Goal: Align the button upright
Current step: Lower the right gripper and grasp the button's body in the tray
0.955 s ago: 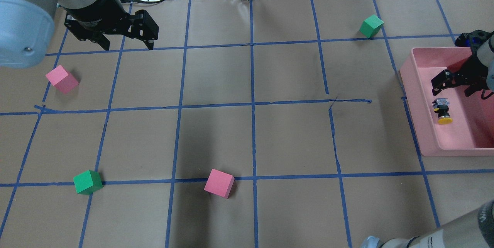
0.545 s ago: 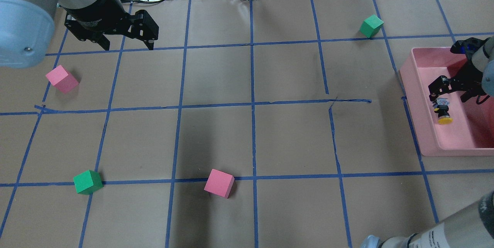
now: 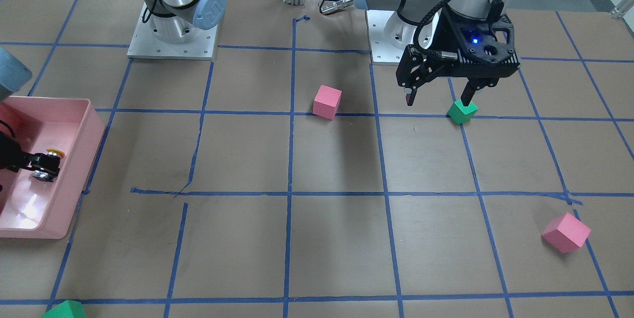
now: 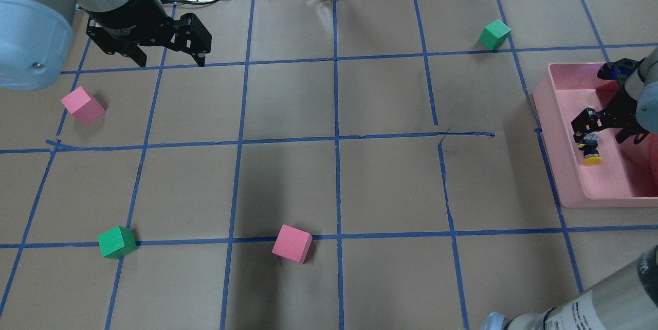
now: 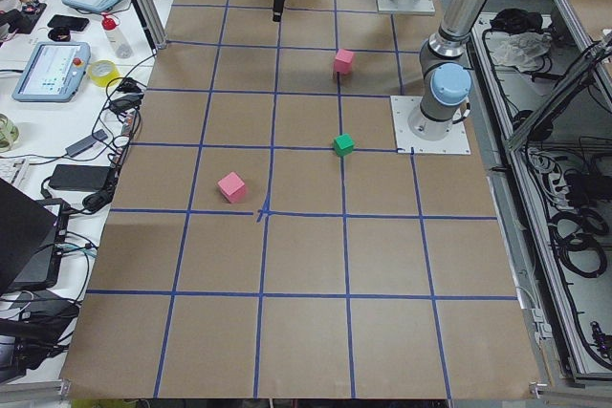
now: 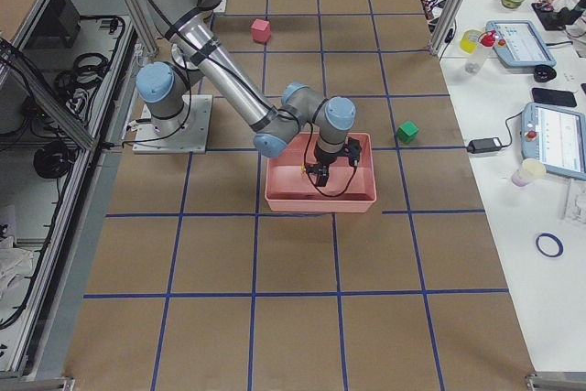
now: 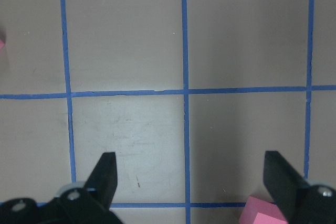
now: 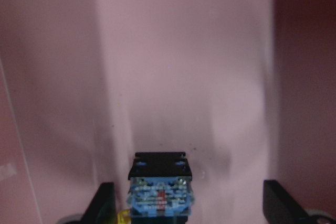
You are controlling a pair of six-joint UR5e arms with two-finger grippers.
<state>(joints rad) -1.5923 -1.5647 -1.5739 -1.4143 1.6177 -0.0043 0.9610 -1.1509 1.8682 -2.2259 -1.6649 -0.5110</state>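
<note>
Our right gripper (image 4: 602, 134) has come down, opened wide, over the small yellow-capped black button (image 4: 591, 152) lying on its side in the pink plastic tray (image 4: 555, 145) on the right, so we think a grab comes next.

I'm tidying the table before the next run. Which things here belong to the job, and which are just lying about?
Job: button, on its side in the pink tray; right pincer, open, at its base end.
Lying about: two pink cubes, two green cubes; left pincer, open, far from the tray.
</note>
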